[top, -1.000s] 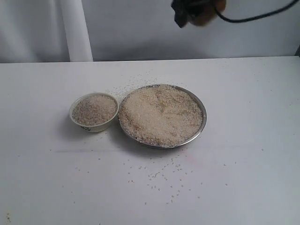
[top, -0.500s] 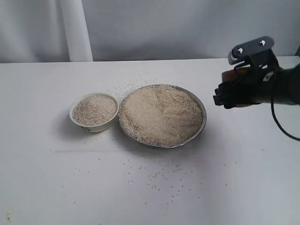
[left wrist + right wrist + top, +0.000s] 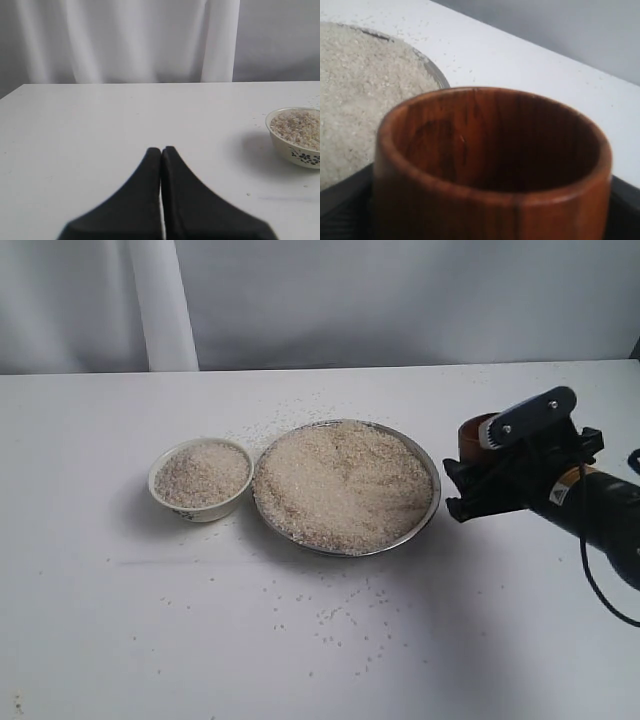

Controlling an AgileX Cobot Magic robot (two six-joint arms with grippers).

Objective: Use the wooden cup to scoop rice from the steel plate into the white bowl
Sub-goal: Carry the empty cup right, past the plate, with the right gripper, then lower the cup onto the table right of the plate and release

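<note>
Holding empty wooden cup [image 3: 470, 433] in right gripper [image 3: 478, 483], clamped on it, just beside steel plate [image 3: 430, 510]. Tip mouth into rice [image 3: 340, 485], dig shallow, lift level, pour slowly over near-full white bowl [image 3: 196, 508]. With left gripper [image 3: 161, 156] pressed closed, nothing held. White worktop [image 3: 120, 640] with stray grains; pale curtain [image 3: 90, 300] behind.
</note>
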